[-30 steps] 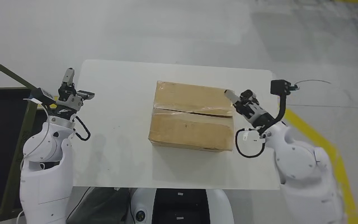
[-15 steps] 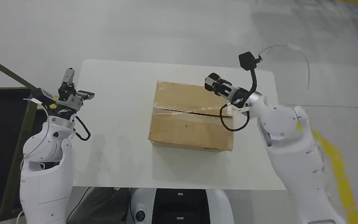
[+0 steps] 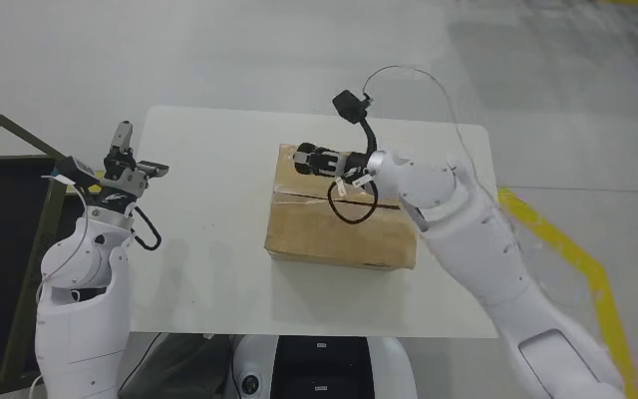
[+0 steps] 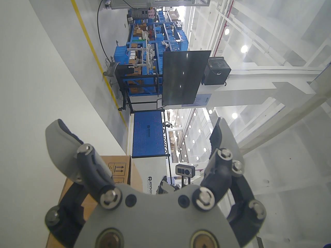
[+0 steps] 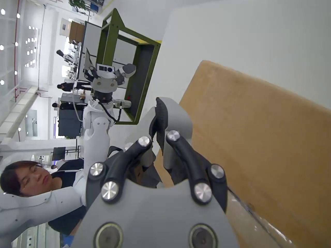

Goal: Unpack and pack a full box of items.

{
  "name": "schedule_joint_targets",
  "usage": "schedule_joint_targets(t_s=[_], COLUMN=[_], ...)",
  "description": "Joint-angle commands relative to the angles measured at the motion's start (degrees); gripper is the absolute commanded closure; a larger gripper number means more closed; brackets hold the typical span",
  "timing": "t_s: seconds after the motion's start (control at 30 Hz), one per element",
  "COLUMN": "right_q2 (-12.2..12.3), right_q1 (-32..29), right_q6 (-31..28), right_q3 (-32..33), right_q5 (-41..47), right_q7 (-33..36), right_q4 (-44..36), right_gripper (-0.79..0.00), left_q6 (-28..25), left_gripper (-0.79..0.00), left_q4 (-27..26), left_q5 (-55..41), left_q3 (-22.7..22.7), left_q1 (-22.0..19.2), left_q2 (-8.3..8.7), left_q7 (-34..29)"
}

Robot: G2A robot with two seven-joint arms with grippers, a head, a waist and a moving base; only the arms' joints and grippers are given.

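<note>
A: Clearance around the box (image 3: 329,234)?
B: I've got bare desk (image 3: 209,239) open on its left and near side. My right arm (image 3: 429,185) lies across the far flap and blocks access from above there. The right-side strip sits under that arm.

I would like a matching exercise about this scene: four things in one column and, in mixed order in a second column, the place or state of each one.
Column one:
1. cardboard box
2. left gripper
3. right gripper
4. table

Column two:
a. open, held off the table's side
b. white, bears the box
c. shut, over the box's top
d. closed, in the table's middle

Pairs: 1-d, 2-a, 3-c, 4-b
</note>
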Motion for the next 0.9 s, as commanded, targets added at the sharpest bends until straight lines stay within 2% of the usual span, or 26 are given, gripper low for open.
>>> schedule_joint_targets(t_s=[0.0, 0.33, 0.87], right_q2=[-1.07, -4.51, -4.95], right_q1=[2.19, 7.05, 3.41], right_q6=[0.36, 1.54, 7.36], right_q3=[-2.78, -8.95, -9.47], right_q5=[1.09, 3.37, 2.1], right_q7=[-0.31, -1.69, 0.37], right_q4=[2.45, 9.51, 7.34], right_gripper=[0.0, 0.0, 0.0], left_q6=[0.0, 0.0, 0.0], left_gripper=[-0.785, -0.785, -0.785], left_q4=[0.0, 0.0, 0.0], left_q5=[0.0, 0.0, 0.0], left_q3=[0.0, 0.0, 0.0], left_q1=[0.0, 0.0, 0.0], left_q2=[0.0, 0.0, 0.0], left_q7=[0.0, 0.0, 0.0])
